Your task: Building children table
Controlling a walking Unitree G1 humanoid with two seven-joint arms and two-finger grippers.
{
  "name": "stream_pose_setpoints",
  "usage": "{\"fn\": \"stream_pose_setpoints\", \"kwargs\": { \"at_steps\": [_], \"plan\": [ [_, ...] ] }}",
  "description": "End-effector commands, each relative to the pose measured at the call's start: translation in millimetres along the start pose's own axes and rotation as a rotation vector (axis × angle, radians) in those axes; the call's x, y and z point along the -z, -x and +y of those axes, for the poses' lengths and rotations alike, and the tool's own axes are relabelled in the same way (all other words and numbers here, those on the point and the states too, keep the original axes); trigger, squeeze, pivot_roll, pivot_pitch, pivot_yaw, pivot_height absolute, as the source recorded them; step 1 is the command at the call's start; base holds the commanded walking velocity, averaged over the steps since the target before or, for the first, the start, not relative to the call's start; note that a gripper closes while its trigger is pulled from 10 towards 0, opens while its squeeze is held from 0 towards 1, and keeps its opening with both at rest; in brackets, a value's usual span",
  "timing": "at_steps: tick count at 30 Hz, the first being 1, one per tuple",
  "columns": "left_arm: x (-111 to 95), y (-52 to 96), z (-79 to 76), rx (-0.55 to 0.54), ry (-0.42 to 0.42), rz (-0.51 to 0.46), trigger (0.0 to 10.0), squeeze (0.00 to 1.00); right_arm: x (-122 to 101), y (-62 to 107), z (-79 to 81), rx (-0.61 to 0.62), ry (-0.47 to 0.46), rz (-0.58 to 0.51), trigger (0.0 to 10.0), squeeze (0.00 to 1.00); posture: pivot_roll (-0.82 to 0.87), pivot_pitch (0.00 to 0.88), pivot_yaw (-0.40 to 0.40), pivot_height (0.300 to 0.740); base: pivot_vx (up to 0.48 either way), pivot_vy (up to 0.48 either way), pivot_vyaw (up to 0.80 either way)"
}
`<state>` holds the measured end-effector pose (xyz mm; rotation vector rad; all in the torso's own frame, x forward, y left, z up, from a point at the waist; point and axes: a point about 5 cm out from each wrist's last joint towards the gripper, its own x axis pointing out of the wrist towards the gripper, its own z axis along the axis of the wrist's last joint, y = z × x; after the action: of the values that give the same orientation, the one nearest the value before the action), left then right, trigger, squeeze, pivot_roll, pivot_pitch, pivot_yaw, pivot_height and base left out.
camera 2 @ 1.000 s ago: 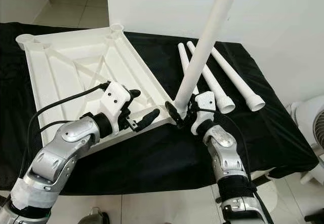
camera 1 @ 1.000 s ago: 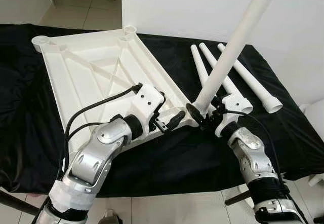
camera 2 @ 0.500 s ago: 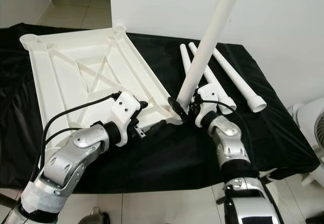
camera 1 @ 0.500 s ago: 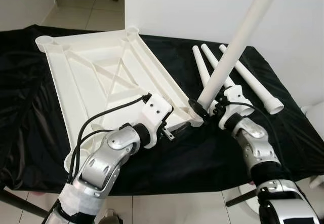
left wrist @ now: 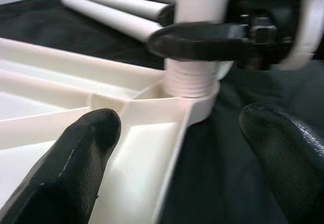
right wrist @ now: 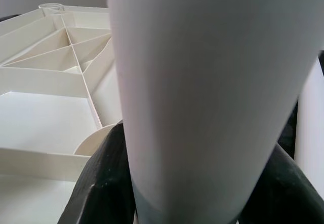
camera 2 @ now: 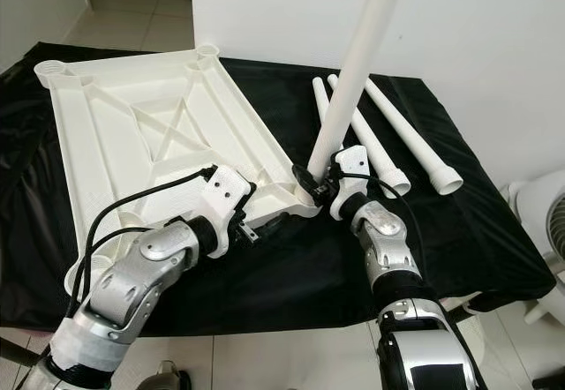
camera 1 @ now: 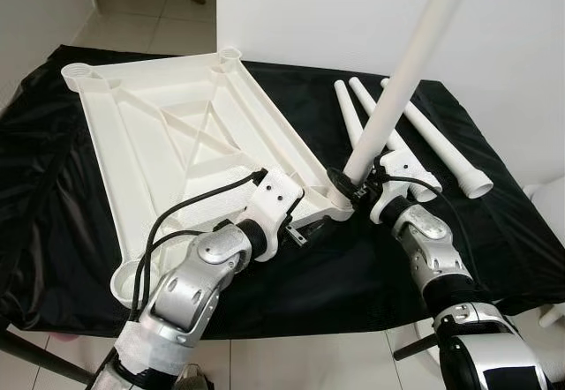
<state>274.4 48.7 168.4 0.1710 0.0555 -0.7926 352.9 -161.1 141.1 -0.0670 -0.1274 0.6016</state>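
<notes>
The white table top lies upside down on a black cloth. My right gripper is shut on a white leg near its lower end. The leg stands almost upright, its threaded end in the near right corner socket. In the right wrist view the leg is close up, with a black finger on each side. My left gripper is open just before that corner, one finger over the ribbed underside and the other over the cloth. From the head it sits at the near rim.
Three loose white legs lie side by side on the cloth at the back right. The black cloth hangs over the table's near edge above a tiled floor. A white wall rises behind, and a fan stands at the right.
My left gripper has moved down a little by the near right corner of the table top. The held leg has swung more upright in the socket. The camera has shifted a little.
</notes>
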Motion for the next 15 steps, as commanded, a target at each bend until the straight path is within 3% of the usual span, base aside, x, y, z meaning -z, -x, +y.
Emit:
{"fn": "stream_pose_setpoints", "kwargs": {
  "at_steps": [1, 15],
  "plan": [
    [4.5, -1.2, -1.4, -0.022, 0.009, 0.024, 10.0, 0.00, 9.3, 0.9, 3.6, -0.005, -0.022, 0.038, 0.0, 0.00, 0.09, 0.042, -0.089, 0.740, 0.000, 0.000, 0.00],
    [3.2, 0.6, 0.3, -0.034, -0.006, 0.015, 10.0, 0.00, 24.6, 3.8, 19.2, 0.237, -0.127, 0.041, 0.0, 0.00, 0.08, 0.050, -0.092, 0.740, 0.000, 0.000, 0.00]
  ]
}}
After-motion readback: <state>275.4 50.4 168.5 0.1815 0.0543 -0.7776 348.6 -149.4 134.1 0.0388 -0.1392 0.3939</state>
